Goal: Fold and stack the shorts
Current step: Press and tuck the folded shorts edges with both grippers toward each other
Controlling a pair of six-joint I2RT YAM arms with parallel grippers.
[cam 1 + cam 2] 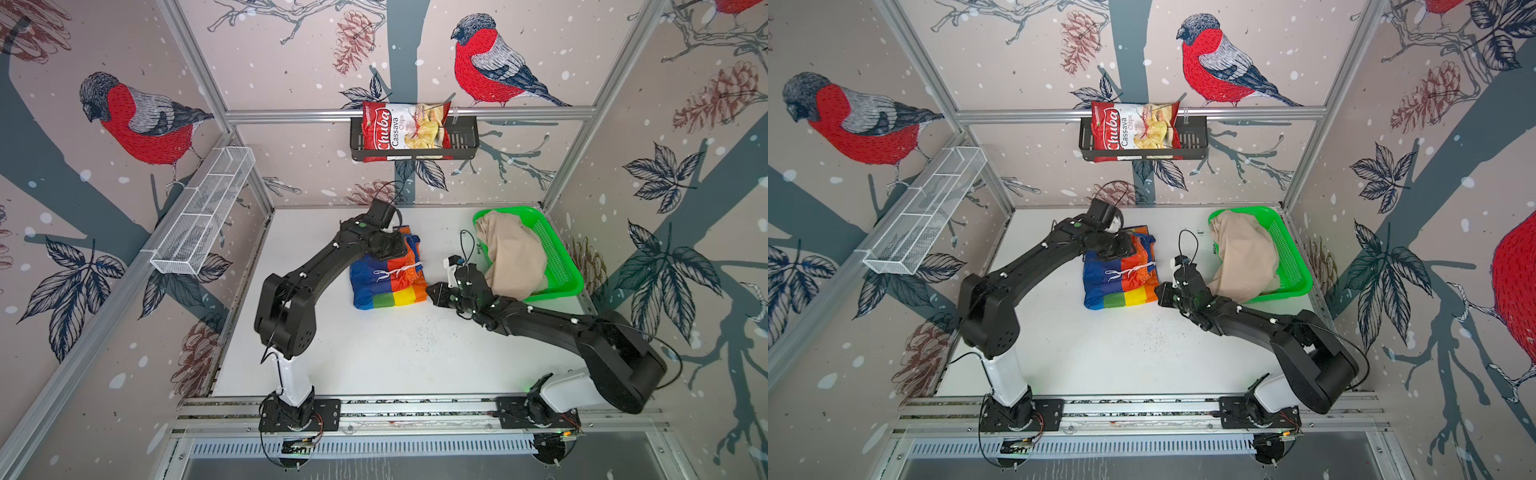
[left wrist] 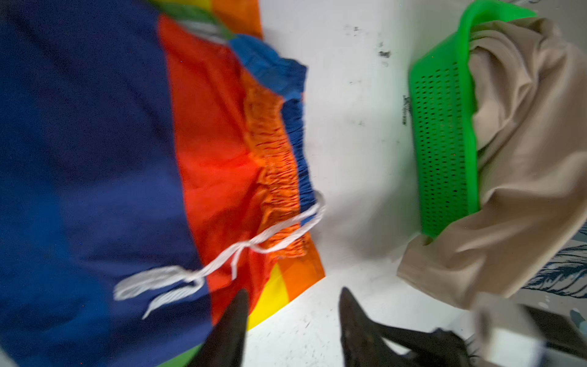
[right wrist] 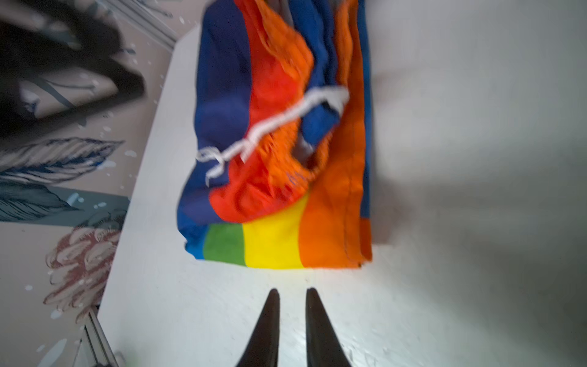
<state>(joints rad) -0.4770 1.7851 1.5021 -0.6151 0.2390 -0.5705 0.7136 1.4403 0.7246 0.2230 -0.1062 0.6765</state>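
The rainbow-striped shorts [image 1: 388,284] lie folded into a compact, roughly square bundle on the white table [image 1: 374,353], a little behind its middle. In both top views the upper layer shows dark blue, red and orange panels. A band of blue, green, yellow and orange runs along the near edge. The orange elastic waistband [image 2: 276,165] is gathered into fine puckers, and the white drawstring [image 2: 222,263] trails loosely across the top of the fold. The fabric looks thin and slightly rumpled at its far end. The beige shorts [image 1: 513,253] sit unfolded in a soft heap inside the green basket [image 1: 575,286] at the table's back right corner, and one part spills over the basket's near rim onto the table. The left gripper [image 2: 293,290] hangs over the far part of the striped bundle, its jaws spread apart and holding nothing. The right gripper [image 3: 292,289] is over bare table just beside the bundle's near right corner, its jaws parted only narrowly and empty. Both wrist views are blurred.
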